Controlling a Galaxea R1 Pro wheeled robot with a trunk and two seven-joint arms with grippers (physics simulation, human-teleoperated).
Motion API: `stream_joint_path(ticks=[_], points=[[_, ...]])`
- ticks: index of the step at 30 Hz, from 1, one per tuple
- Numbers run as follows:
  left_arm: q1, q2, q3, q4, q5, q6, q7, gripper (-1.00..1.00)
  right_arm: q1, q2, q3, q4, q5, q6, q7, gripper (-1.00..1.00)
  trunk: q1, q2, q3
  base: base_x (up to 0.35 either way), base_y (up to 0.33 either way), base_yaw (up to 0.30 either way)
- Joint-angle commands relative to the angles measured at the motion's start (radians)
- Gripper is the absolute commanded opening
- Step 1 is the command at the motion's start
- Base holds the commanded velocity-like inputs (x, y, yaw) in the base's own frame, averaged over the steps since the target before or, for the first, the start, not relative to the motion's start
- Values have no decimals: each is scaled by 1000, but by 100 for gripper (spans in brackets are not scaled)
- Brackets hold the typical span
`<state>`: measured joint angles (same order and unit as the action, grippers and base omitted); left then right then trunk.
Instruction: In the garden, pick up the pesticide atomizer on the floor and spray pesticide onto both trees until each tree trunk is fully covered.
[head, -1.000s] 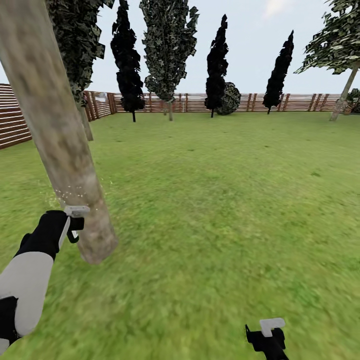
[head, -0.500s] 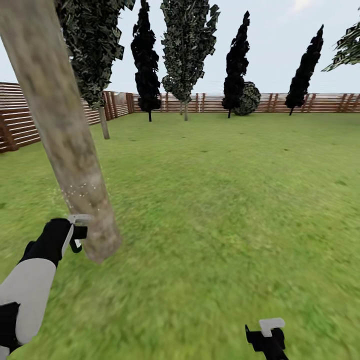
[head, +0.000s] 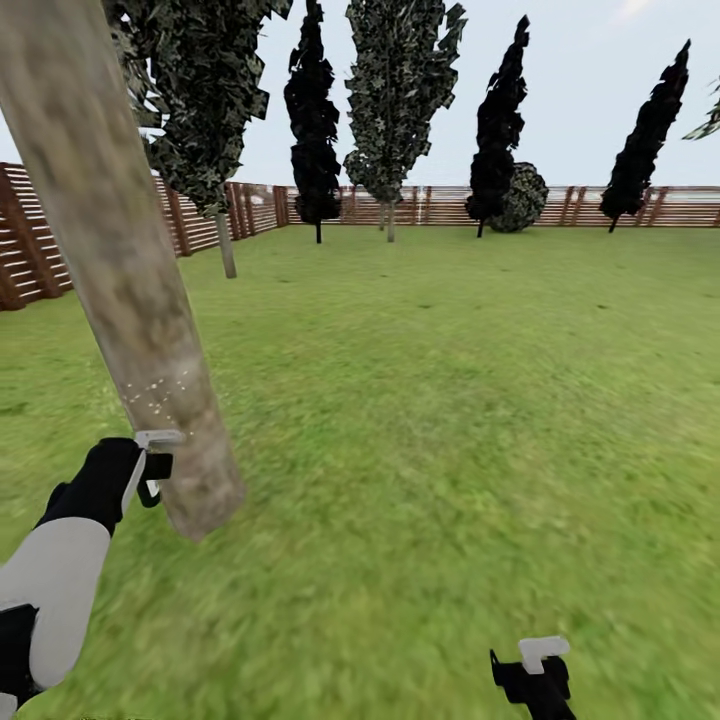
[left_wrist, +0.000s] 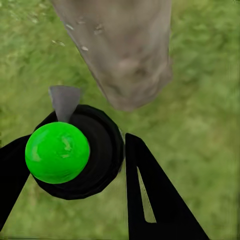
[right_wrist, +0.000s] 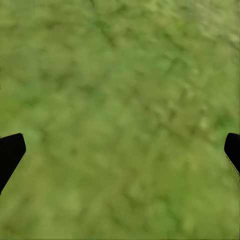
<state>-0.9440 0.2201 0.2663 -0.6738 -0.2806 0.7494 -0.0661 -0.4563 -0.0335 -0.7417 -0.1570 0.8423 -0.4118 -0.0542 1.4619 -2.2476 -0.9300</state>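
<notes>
Thick pale grey-beige tree trunk (head: 125, 270) mottled brown, leaning across upper left of frame, flecked white low down. Left gripper (left_wrist: 75, 165) clamped around atomizer (left_wrist: 75, 152), black body, green cap, beside trunk base. Right gripper (right_wrist: 120, 150) spread wide over grass (right_wrist: 120, 100).

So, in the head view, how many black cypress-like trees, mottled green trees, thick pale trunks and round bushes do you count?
Black cypress-like trees: 3
Mottled green trees: 2
Thick pale trunk: 1
Round bush: 1
Total: 7
</notes>
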Motion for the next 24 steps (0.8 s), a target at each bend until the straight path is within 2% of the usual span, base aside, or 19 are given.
stream_joint_path(ticks=[1,3,4,6,7,9,12,13,15,19,24], points=[[-1,2,5,-1,-10,4,-7,-100,-1,0,-5,2,11,-4,-6,100,0,0,-1,160,-235,276],[2,14,11,-1,-12,5,-7,-100,-1,0,-5,2,11,-4,-6,100,0,0,-1,95,-254,276],[15,25,15,-1,-14,4,-8,-100,-1,0,-5,2,11,-4,-6,100,0,0,-1,34,-266,276],[41,63,20,-2,-13,4,-13,-100,-1,0,-5,2,11,-4,-6,100,0,0,-1,13,-271,276],[43,67,19,-2,-12,3,-14,-100,-1,0,-5,2,11,-4,-6,100,0,0,-1,36,-273,275],[47,60,17,-1,-9,3,-13,-100,-1,0,-5,2,11,-4,-5,100,0,0,-1,117,-260,140],[48,1,15,-1,-11,2,-6,-100,-1,-2,-5,2,11,-3,-5,100,0,0,-1,210,-216,17],[48,-3,15,-2,-11,2,-6,-100,-1,-2,-5,2,11,-4,-5,100,0,0,-1,234,-200,2],[48,-2,19,-3,-10,2,-8,-100,-1,-2,-5,2,11,-3,-6,100,0,0,-1,236,-198,1],[82,36,21,-3,-17,2,-8,-100,-1,-1,-5,2,11,-4,-6,100,0,0,-1,191,-123,10],[104,31,20,-4,-9,-4,-13,-100,-1,0,-5,2,11,-4,-6,100,0,0,-1,12,-6,230]])
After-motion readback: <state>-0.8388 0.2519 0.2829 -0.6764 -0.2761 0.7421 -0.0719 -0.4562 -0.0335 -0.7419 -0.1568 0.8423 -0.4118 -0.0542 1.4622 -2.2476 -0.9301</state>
